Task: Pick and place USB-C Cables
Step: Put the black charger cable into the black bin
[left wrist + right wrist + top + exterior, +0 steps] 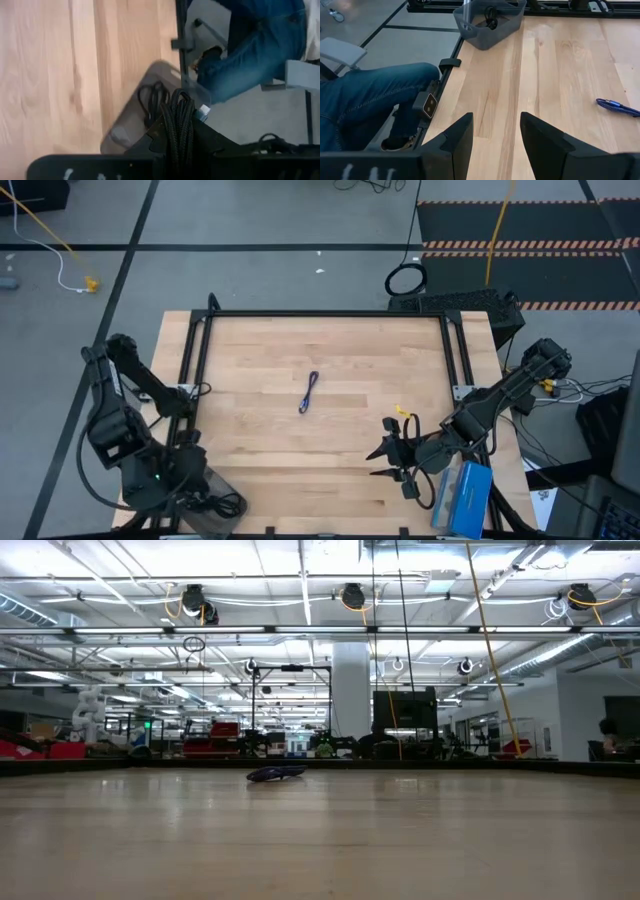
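A short purple-blue cable (309,392) lies folded flat on the middle of the wooden table, and it also shows in the low view (275,774) and the right wrist view (617,106). My left gripper (177,117) is over the grey bin (150,80) at the table's near left corner (215,505), shut on a black braided cable bundle (180,130). Another black cable (152,100) lies looped on the bin's floor. My right gripper (385,460) is open near the table's near right side, slanted down, pointing left, touching nothing. My left gripper pinches the black cable bundle between its two fingers, with several strands (179,107) running side by side up out of the gap. A silver plug end (202,110) sticks out beside the fingers. The bundle is held above the bin's open top. Whether it touches the bin cannot be told.
A blue box (462,498) sits at the near right corner beside my right arm. A small yellow piece (402,412) lies near the right gripper. A black frame (320,315) runs along the table's edges. A person's jeans-clad legs (375,95) are beyond the near left edge.
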Available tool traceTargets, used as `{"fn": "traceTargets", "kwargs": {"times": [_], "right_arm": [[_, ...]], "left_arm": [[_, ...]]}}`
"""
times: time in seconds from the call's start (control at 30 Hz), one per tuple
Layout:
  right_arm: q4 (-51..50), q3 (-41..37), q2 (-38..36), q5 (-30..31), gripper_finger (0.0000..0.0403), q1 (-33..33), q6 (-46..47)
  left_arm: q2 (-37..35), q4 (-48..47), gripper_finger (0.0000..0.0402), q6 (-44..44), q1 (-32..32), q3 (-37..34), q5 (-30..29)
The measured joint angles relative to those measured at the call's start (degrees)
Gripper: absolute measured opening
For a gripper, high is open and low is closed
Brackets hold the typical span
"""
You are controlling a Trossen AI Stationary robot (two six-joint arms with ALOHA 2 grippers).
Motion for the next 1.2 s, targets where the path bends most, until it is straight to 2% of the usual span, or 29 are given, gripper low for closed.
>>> {"fn": "traceTargets", "kwargs": {"times": [0.3,0.7,0.9,1.2], "right_arm": [[-0.1,0.0,0.0,0.0,0.0157,0.0,0.1],[-0.1,0.0,0.0,0.0,0.0157,0.0,0.2],[-0.1,0.0,0.0,0.0,0.0157,0.0,0.2],[-0.1,0.0,0.0,0.0,0.0157,0.0,0.2]], "left_arm": [[2.7,-1.6,0.0044,-4.6,-1.6,0.0,1.9],[6.6,-0.9,0.0044,-4.8,-1.7,0.0,2.2],[8.4,4.2,0.0044,-2.6,-1.7,-2.5,1.4],[10.7,16.2,0.0044,1.8,-1.2,-11.6,3.7]]}}
